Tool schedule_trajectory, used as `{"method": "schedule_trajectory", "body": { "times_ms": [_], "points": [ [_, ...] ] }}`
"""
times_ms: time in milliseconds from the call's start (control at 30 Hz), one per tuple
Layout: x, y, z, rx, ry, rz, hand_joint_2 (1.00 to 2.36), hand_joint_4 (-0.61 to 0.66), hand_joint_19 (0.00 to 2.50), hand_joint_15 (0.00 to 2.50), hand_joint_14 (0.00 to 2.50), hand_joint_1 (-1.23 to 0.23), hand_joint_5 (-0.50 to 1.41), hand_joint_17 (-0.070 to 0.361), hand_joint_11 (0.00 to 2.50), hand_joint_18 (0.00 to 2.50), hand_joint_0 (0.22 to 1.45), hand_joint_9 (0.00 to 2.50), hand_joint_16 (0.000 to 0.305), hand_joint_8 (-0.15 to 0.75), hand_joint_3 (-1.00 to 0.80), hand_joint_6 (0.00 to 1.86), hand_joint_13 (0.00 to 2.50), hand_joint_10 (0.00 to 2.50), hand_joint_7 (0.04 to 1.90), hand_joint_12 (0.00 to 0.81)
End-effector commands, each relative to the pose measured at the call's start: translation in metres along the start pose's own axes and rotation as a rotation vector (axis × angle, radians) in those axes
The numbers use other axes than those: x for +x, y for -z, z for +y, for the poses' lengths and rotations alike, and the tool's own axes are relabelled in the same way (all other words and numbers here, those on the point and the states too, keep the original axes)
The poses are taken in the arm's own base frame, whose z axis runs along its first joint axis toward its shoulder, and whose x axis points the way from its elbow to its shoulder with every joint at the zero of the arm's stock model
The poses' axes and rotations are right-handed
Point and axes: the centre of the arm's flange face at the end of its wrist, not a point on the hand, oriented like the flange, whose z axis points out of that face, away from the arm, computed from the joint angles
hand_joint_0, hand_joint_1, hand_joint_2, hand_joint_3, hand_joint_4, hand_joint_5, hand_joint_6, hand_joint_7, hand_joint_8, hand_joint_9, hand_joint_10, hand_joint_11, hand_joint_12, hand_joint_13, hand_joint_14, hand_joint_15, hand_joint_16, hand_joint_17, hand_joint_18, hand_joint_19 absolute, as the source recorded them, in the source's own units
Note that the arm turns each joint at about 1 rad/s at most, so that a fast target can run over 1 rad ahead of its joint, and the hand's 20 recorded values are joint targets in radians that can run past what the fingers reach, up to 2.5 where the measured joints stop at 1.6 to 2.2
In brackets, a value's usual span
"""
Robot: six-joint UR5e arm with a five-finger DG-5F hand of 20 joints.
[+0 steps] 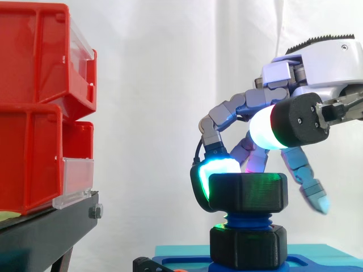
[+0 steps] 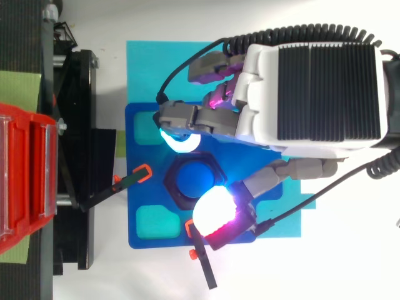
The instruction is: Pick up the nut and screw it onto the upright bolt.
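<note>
The nut (image 1: 248, 192) is seated on the upright bolt (image 1: 248, 220), above a black hexagonal base (image 1: 248, 246), with a cyan-glowing fingertip (image 2: 181, 142) beside it and the white-glowing thumb pad (image 2: 212, 209) of the robot hand (image 2: 312, 87) clear above it. The bolt is carried by a blue plate (image 2: 140, 178) laid on a cyan mat (image 2: 144, 69) on the white bench (image 2: 325, 269). Red bins (image 1: 34, 68) on a black stand (image 1: 45, 232) are placed at left, before a white curtain (image 1: 159, 85)

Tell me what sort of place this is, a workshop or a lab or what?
Most likely a robotics lab test bench: a white curtain backdrop, red bins on a black stand, and a robot hand over a black nut on a blue bolt standing upright on a blue base.
</note>
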Motion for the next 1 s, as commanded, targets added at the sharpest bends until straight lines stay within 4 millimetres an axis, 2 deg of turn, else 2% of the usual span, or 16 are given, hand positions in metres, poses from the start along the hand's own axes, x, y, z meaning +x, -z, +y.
{"method": "schedule_trajectory", "body": {
  "times_ms": [0,467,533,633,700,767,800,867,900,967],
  "points": [
    [0.0,0.001,-0.003,-0.005,0.005,0.001,1.0,0.08,0.01,0.0,0.0,-0.3,0.09,-0.011,0.16,0.84,0.54,1.95,0.005,0.314,-0.5,0.59,1.25,0.01,1.29,0.109],
    [-0.004,0.008,-0.024,0.022,0.027,0.038,1.0,0.08,0.11,0.0,0.0,-0.29,0.1,-0.014,0.43,1.06,0.54,2.18,0.006,0.359,-0.5,0.58,1.62,0.02,1.31,0.141],
    [-0.004,0.01,-0.027,0.025,0.033,0.047,1.0,0.07,0.12,0.0,0.0,-0.29,0.1,-0.015,0.51,1.11,0.54,2.26,0.007,0.379,-0.5,0.58,1.78,0.02,1.32,0.155],
    [-0.004,0.011,-0.029,0.027,0.037,0.051,1.0,0.07,0.16,0.19,0.01,-0.29,0.1,-0.015,0.56,1.17,0.54,2.29,0.007,0.378,-0.5,0.57,2.02,0.02,1.34,0.202],
    [-0.007,0.013,-0.03,0.03,0.041,0.051,1.0,0.08,0.15,0.22,0.01,-0.29,0.1,-0.013,0.58,1.17,0.54,2.27,0.006,0.373,-0.5,0.56,2.02,0.02,1.39,0.211],
    [-0.009,0.013,-0.032,0.033,0.044,0.049,1.0,0.1,0.14,0.2,0.01,-0.28,0.1,-0.007,0.55,1.1,0.54,2.19,0.003,0.365,-0.5,0.52,1.92,0.02,1.46,0.209],
    [-0.011,0.014,-0.033,0.035,0.044,0.045,1.0,0.12,0.15,0.17,0.01,-0.26,0.08,0.0,0.53,1.04,0.54,2.07,0.0,0.354,-0.5,0.5,1.78,0.02,1.48,0.21],
    [-0.021,0.017,-0.033,0.034,0.048,0.032,1.0,0.15,0.17,0.13,0.01,-0.25,0.05,0.009,0.47,0.99,0.54,1.91,0.004,0.348,-0.5,0.5,1.64,0.02,1.39,0.209],
    [-0.027,0.017,-0.033,0.035,0.049,0.024,1.0,0.14,0.18,0.1,0.0,-0.25,0.01,0.017,0.42,0.94,0.54,1.81,0.008,0.319,-0.5,0.5,1.47,0.02,1.26,0.194],
    [-0.036,0.017,-0.032,0.035,0.052,0.019,1.0,0.17,0.22,0.07,0.0,-0.24,-0.04,0.029,0.36,0.91,0.54,1.62,0.013,0.284,-0.5,0.5,1.31,0.01,1.07,0.205]
  ]
}}
